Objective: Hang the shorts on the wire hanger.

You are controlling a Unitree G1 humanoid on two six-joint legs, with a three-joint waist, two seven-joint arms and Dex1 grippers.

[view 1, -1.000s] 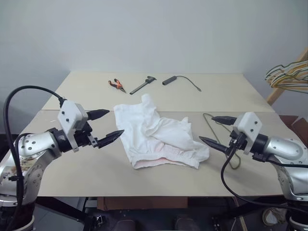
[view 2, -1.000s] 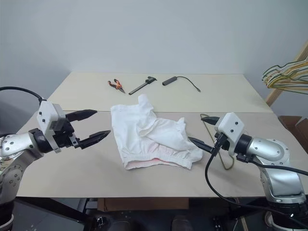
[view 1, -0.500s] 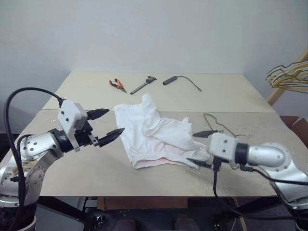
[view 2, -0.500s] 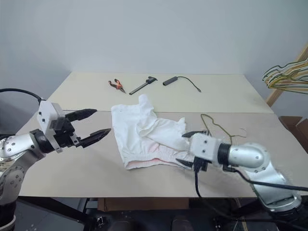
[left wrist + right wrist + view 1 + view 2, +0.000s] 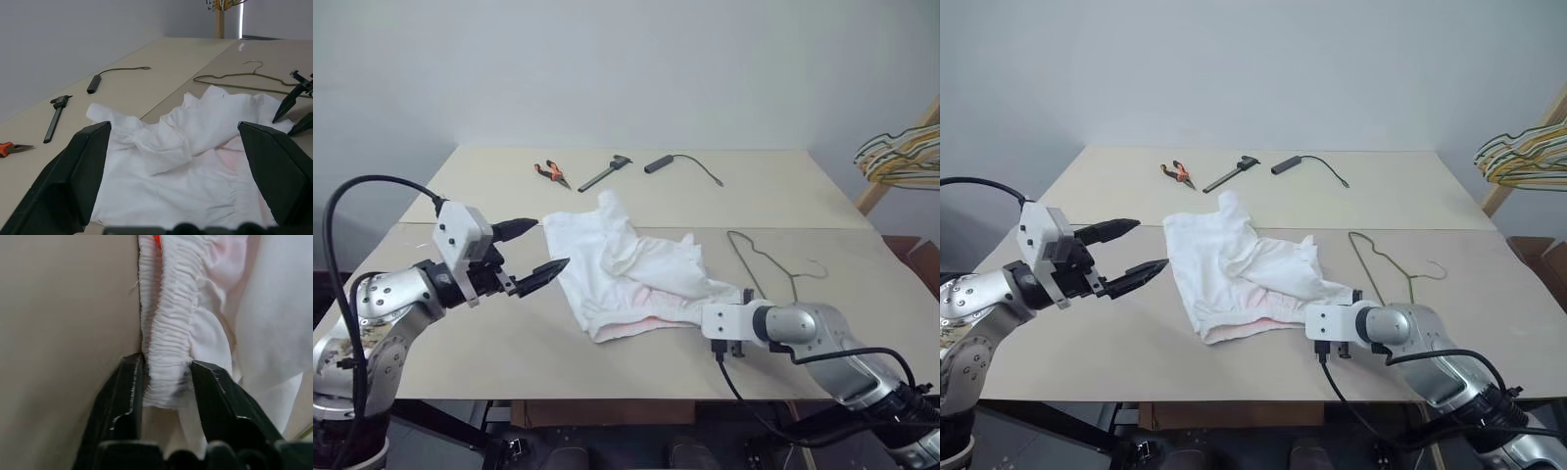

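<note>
Right end effector [image 5: 164, 382] had dropped from beside the wire hanger [image 5: 766, 264] and pinched the gathered waistband of the thin, crumpled white shorts [image 5: 631, 269] on the table [image 5: 489, 343] (grasp secured, lifting next, I judge), while the left end effector [image 5: 530, 252] hovered wide open

The left gripper [image 5: 531, 249] hovers above the worktop [image 5: 489, 343] at about 9 o'clock, its two black fingers spread wide and pointing level toward centre. The right arm reaches low from 4 o'clock, wrist angled down; the right gripper [image 5: 164, 377] pinches the gathered waistband of the shorts [image 5: 636, 269] between its fingers [image 5: 124, 396].
</note>
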